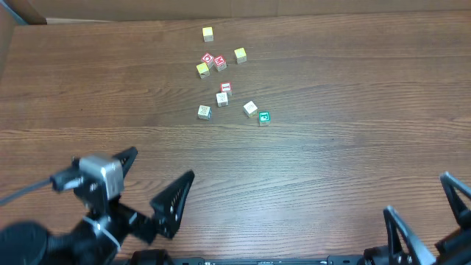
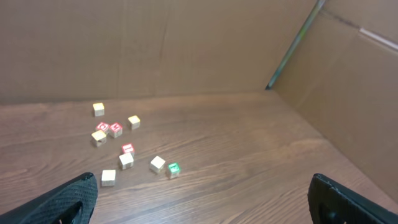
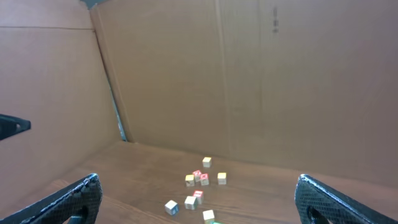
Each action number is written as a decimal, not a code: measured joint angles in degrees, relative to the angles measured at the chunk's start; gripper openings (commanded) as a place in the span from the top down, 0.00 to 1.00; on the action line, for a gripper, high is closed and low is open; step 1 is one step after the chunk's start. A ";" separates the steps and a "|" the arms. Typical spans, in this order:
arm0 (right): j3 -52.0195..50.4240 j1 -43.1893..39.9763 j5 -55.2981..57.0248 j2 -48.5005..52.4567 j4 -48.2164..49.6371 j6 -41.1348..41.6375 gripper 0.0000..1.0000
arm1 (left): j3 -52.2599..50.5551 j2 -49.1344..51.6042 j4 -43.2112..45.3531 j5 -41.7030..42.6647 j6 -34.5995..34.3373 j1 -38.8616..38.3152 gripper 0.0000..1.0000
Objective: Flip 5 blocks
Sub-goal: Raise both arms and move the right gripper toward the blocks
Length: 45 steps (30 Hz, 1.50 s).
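Overhead, yellow cubes [image 1: 240, 54] around red-faced pair [image 1: 220, 64], blocks [image 1: 222, 99] nearby

Soft, even, moderately bright indoor light. The wooden table [image 1: 331, 162] shows a faint sheen, and shadows are slight. In both wrist views the distant blocks [image 3: 190, 202] look small and slightly blurred.

Well ahead of the left gripper [image 1: 152, 180], ahead and far to the left of the right gripper [image 1: 430, 217], touched by neither, all flat and unstacked in a loose cluster. Near the middle, red-bordered white wooden cube [image 1: 226, 88]; just nearer, almost touching, pale wooden cube with dark print [image 1: 222, 99]. Nearer and leftward, second pale printed cube [image 1: 204, 112]. Nearer and rightward, third pale cube [image 1: 250, 109], turned askew, just beside green-faced wooden cube [image 1: 264, 118].
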 measured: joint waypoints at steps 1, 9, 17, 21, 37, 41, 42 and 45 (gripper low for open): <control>0.92 0.00 -0.11 1.33 -0.17 0.17 0.00 | 0.81 1.20 -0.33 0.00 0.26 0.00 0.00; 14.47 -0.02 -0.57 18.56 -10.75 1.33 0.00 | 8.52 14.10 -7.93 0.33 1.64 0.00 0.00; 32.72 0.00 -1.33 37.92 -25.22 1.62 0.00 | 12.74 25.94 -15.80 0.35 1.84 -0.02 0.00; 36.02 0.00 -1.75 44.87 -28.89 1.64 0.00 | 12.83 29.42 -17.79 0.35 1.84 0.00 0.00; 36.11 0.00 -6.12 63.41 -33.90 2.40 0.96 | 12.90 36.37 -23.98 -0.22 2.05 0.00 0.96; 36.11 0.00 -6.40 65.81 -33.88 3.32 0.96 | 12.90 36.83 -25.35 -2.10 2.05 0.00 0.96; 36.11 0.00 -6.43 66.23 -33.83 3.58 0.96 | 12.90 36.85 -25.64 -2.49 2.05 0.00 0.96; 36.11 0.00 -6.43 67.25 -33.70 4.15 0.96 | 12.90 36.98 -26.10 -3.91 2.05 0.00 0.96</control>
